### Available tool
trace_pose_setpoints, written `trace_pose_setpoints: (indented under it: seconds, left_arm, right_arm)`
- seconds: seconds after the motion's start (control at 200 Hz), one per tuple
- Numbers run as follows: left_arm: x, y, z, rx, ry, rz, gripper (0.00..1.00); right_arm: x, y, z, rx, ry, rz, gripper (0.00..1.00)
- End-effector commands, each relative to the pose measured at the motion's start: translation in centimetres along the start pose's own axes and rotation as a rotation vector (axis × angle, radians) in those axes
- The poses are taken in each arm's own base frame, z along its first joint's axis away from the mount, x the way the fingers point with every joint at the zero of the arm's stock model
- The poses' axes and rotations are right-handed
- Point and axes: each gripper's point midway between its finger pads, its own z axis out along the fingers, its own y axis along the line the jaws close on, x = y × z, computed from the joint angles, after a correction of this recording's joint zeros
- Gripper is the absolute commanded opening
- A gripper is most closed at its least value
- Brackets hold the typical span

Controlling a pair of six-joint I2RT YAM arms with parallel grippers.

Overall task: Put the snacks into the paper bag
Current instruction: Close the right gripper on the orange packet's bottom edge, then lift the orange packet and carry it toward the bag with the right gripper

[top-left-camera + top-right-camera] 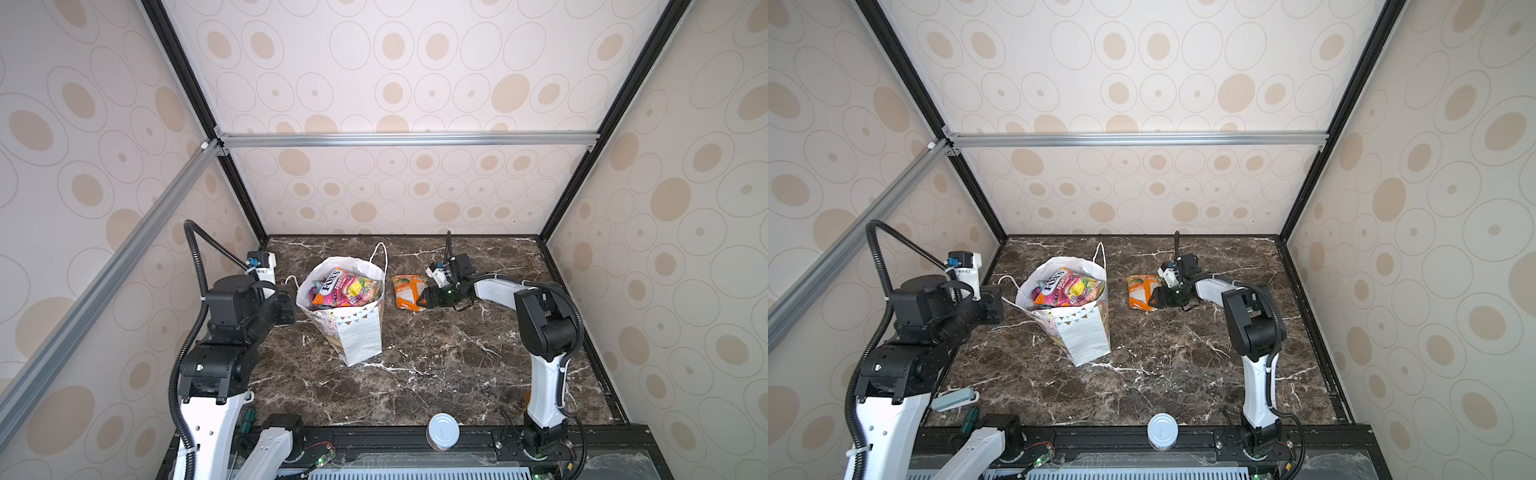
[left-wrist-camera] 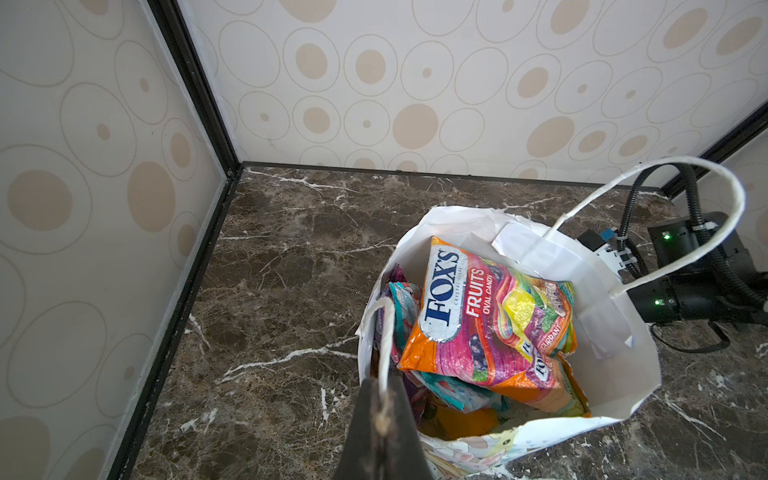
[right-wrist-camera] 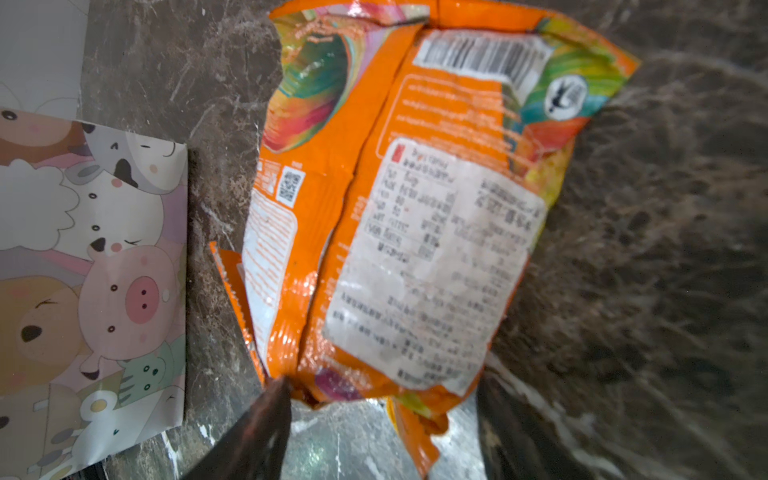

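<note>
The white paper bag (image 1: 359, 332) (image 1: 1084, 336) stands open at mid-table. It holds several snacks, with a pink and orange FOX'S packet (image 1: 345, 286) (image 2: 478, 316) on top. My left gripper (image 2: 380, 424) (image 1: 288, 309) is shut on the bag's near cord handle (image 2: 386, 332) at the bag's left side. An orange packet (image 1: 407, 291) (image 1: 1140, 291) (image 3: 395, 208) lies label side up on the table to the right of the bag. My right gripper (image 1: 426, 298) (image 3: 382, 399) is open, its fingers either side of that packet's near end, one fingertip (image 3: 278, 399) touching a corner.
A white-lidded can (image 1: 443, 431) (image 1: 1162, 431) stands on the front rail. A pale teal tool (image 1: 955, 399) lies at the front left beside the left arm's base. Walls close in the marble table (image 1: 457, 365) at the back and both sides.
</note>
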Motion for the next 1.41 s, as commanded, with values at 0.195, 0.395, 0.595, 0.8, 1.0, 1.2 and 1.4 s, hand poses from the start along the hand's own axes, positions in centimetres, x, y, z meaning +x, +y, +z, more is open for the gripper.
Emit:
trace_pose_setpoints:
  seconds: [0.195,0.395,0.595,0.8,1.0,1.2,1.4]
  left_arm:
    - [-2.5,0.0,-1.8,-0.009,-0.096,0.024,0.00]
    - [-2.6,0.0,-1.9,-0.009,-0.099,0.023,0.00]
    - [-2.6,0.0,-2.0,-0.010,-0.102,0.025,0.00]
    - [-2.5,0.0,-2.1,-0.009,-0.102,0.025,0.00]
    - [-2.5,0.1,-2.1,-0.010,-0.102,0.024,0.00]
    - [-2.7,0.0,-2.1,-0.009,-0.108,0.025,0.00]
    - [-3.3,-0.3,-2.0,0.010,-0.114,0.022,0.00]
  right_arm:
    - [-0.1,-0.5,0.9,-0.010,0.010,0.012,0.49]
    - [-0.2,-0.9,1.2,-0.001,-0.001,0.033,0.21]
    - [-0.4,-0.6,0.9,-0.005,-0.013,0.038,0.09]
    - [-0.8,-0.4,-0.4,0.023,-0.048,0.027,0.00]
    - [-1.1,0.0,-1.9,0.056,-0.062,0.010,0.00]
    - [-2.3,1.7,-5.1,0.076,-0.121,-0.032,0.00]
    - [-3.4,4.0,-8.4,0.084,-0.175,-0.082,0.00]
